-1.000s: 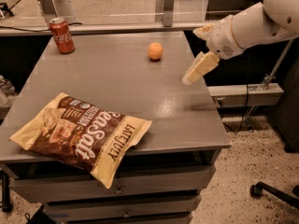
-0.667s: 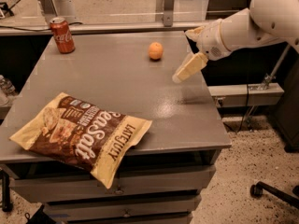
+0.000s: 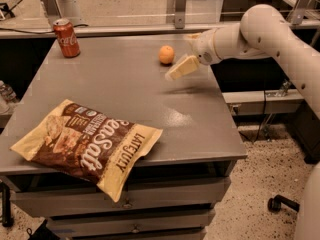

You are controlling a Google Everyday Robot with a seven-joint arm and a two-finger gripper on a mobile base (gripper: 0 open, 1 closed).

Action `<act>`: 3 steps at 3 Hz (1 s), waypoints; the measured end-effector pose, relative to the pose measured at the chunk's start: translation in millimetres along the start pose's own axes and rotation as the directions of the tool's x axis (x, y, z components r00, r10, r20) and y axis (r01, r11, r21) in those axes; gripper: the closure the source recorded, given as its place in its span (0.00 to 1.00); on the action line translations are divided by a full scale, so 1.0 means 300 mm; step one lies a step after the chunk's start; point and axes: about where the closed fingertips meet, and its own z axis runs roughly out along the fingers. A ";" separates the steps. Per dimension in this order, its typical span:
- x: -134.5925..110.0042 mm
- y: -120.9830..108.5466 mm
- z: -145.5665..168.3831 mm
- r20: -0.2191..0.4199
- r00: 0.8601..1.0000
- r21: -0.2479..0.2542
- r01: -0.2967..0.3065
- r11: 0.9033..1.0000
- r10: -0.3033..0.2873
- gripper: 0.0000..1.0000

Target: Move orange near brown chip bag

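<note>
gripper (image 3: 179, 56) is just right of the orange (image 3: 167, 54) in the view, hanging a little above the surface (image 3: 125, 84). Jaws read as apart with nothing between them. The nearer one is a pale wedge angled down toward the surface, its tip ending just below and right of the orange. The other shows only as a pale stub up and right of the orange. Neither touches the orange, and a thin strip of grey surface shows between the fruit and the wedge. The orange is not between the jaws, it sits beside them, on the side the wedge tip points to. The wedge's shadow falls on the surface, nearer the camera than the orange. The orange rests on the surface by itself in the far half, closer to the right edge than the left. The white arm (image 3: 260, 29) runs from the gripper away from the orange, up to a rounded joint and then down the right side of the view. The red soda can (image 3: 66, 31) stands upright well left of the orange, at the far left corner. The brown chip bag (image 3: 87, 146) lies flat well apart from the orange, across the surface at the near left, with one pale corner hanging over the front edge. The "Sea Salt" script faces up. The drawers (image 3: 135, 194) sit under the surface, below the bag's overhanging corner.
</note>
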 end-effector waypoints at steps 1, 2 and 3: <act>0.034 -0.085 0.068 0.029 0.999 0.042 -0.037 0.998 0.036 0.00; 0.071 -0.147 0.124 0.056 0.995 0.072 -0.083 0.994 0.079 0.00; 0.064 -0.179 0.189 0.083 0.990 0.078 -0.121 0.990 0.115 0.00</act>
